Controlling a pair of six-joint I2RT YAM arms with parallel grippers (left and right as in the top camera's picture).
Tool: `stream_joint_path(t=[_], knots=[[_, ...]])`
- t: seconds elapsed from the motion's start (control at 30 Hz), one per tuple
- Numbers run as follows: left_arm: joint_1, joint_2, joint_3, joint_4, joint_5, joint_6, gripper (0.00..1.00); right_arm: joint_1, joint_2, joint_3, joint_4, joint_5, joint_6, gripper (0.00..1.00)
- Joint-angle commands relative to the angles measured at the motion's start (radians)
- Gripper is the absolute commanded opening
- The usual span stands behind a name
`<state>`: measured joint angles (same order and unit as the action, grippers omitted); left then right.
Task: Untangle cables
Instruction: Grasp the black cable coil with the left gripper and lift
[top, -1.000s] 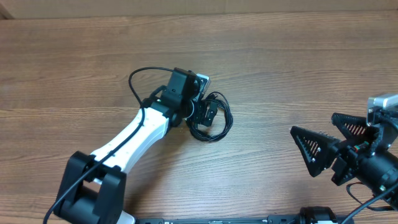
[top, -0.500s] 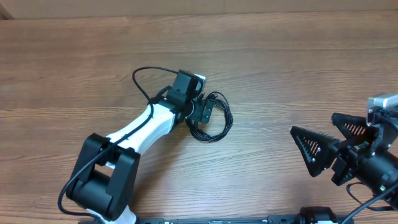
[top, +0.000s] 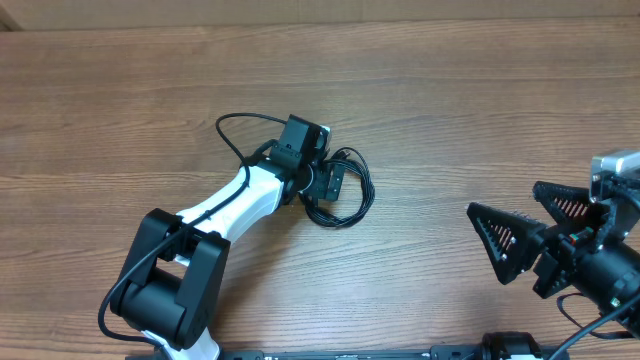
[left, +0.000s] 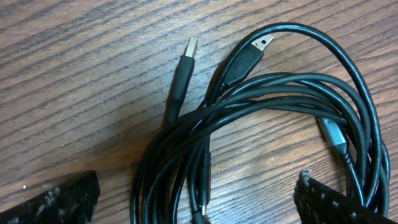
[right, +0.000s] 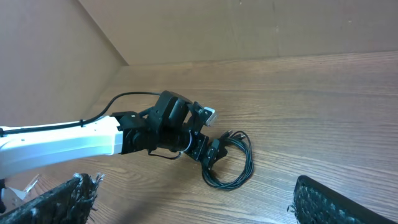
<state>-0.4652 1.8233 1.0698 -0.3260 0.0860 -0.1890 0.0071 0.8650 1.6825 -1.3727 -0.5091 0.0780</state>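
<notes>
Overhead, I see my left claw (top: 328, 180) over the coiled cables (top: 350, 212) mid-counter (top: 480, 90), its arm hiding part of the coil; my right claw (top: 503, 197) sits spread, well apart at the right. Left wrist view alone shows the left fingers (left: 56, 199) splayed either side of the tangle, plug ends (left: 189, 50) loose.

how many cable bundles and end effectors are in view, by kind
cable bundle: 1
end effectors: 2, the left end effector and the right end effector
total: 3
</notes>
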Motion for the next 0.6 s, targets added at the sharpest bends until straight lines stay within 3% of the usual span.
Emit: stream_joint_path(t=[0.0, 0.57], knots=[[-0.005, 0.011, -0.005, -0.003, 0.016, -0.006, 1.0, -0.002, 0.0, 0.012, 0.003, -0.005, 0.0, 1.0], [-0.005, 0.023, -0.009, -0.04, 0.01, -0.006, 0.98, -0.002, 0.0, 0.012, 0.002, -0.005, 0.0, 1.0]])
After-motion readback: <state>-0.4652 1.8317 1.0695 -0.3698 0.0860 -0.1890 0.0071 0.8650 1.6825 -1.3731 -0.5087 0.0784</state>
